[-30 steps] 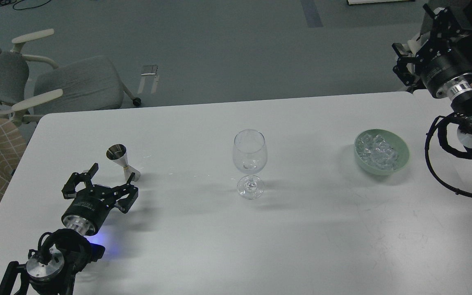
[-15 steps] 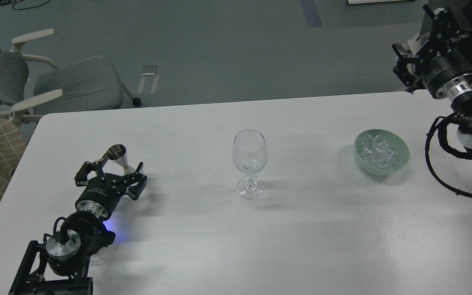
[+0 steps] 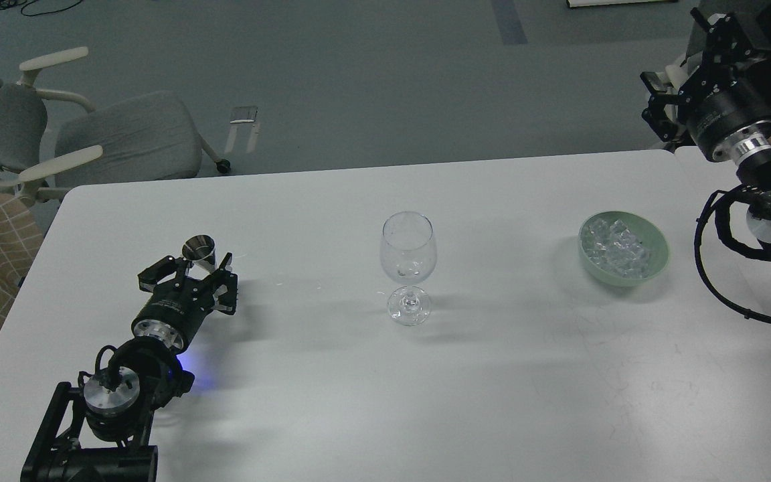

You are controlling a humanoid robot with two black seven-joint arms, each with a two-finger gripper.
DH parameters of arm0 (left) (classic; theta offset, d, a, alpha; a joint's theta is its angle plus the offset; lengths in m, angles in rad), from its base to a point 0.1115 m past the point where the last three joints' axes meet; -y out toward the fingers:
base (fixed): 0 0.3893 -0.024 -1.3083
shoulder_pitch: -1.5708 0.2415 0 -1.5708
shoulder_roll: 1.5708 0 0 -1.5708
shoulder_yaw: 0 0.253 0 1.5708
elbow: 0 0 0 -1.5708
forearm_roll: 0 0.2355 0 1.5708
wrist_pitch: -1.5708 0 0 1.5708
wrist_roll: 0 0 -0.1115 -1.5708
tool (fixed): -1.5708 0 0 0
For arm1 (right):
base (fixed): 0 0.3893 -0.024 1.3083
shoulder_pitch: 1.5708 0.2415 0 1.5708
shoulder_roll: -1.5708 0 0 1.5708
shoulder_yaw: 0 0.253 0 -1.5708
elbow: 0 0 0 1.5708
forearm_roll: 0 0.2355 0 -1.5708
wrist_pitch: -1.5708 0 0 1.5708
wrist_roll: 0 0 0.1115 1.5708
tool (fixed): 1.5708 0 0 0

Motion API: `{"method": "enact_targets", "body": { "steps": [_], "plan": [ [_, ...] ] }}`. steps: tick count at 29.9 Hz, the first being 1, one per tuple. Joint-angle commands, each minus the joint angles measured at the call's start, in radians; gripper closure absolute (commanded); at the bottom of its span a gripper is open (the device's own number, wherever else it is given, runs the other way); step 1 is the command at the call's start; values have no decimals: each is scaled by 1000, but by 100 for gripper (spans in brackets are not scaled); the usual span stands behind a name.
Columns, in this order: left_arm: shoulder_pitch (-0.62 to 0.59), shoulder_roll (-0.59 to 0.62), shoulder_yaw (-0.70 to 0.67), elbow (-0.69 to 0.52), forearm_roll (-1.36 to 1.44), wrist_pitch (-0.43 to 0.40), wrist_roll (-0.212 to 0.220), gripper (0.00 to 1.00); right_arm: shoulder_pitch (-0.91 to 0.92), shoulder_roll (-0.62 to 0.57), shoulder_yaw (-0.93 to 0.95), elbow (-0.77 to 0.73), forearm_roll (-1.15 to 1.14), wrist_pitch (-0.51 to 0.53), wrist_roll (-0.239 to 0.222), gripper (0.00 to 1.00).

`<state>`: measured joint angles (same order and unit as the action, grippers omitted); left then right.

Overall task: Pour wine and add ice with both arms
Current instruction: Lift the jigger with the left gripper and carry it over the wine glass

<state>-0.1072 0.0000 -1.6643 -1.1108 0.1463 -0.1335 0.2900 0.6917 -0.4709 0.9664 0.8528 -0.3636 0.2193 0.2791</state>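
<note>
Low on the left side of the white bench point(image 3: 492, 402), the left hand point(image 3: 193, 273) reaches toward the far side with its two black fingers on either side of a small steel jigger point(image 3: 199, 253); the fingers hide the jigger's lower part, and whether they actually press on it cannot be told. The jigger's open mouth shows above the fingers. Behind the hand, the left arm point(image 3: 118, 388) lies along the bench toward the near left corner, with a blue glow on the surface beside it. An empty wine glass point(image 3: 408, 264) stands upright near the middle of the bench, well apart from the jigger. To the right of the glass sits a pale green bowl point(image 3: 653, 268) holding the ice point(image 3: 618, 248), a heap of small clear lumps. The right arm point(image 3: 753, 174) rises past the right edge of the bench, and the right hand point(image 3: 676, 87) hangs over the floor beyond the far right corner, away from the bowl; its fingers are too dark and jumbled to tell whether they are spread or together. A grey chair point(image 3: 124, 134) stands on the floor at the far left.
</note>
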Motion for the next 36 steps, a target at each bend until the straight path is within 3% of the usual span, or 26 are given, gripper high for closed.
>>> {"method": "enact_targets", "body": {
  "steps": [1,3,5,12,18,23,30,36],
  "plan": [
    [-2,0,0,2,10,-8,1,76,0,0,2,0,0,0,0,0],
    [-2,0,0,2,12,-12,1,84,2,0,2,0,0,0,0,0],
    [-3,0,0,2,12,-9,1,100,2,0,2,2,0,0,0,0],
    [-20,0,-2,-15,13,2,0,100,0,-6,2,2,0,0,0,0],
    [-57,12,-3,-130,12,57,18,100,0,-9,2,2,0,0,0,0],
    [-66,55,-2,-282,13,123,90,100,-1,0,0,2,0,-1,0,0],
    [-57,75,44,-506,13,233,156,100,-4,5,0,2,0,-1,0,0],
    [-49,86,147,-622,16,293,164,100,-11,5,0,2,0,-1,0,0]
  ]
}}
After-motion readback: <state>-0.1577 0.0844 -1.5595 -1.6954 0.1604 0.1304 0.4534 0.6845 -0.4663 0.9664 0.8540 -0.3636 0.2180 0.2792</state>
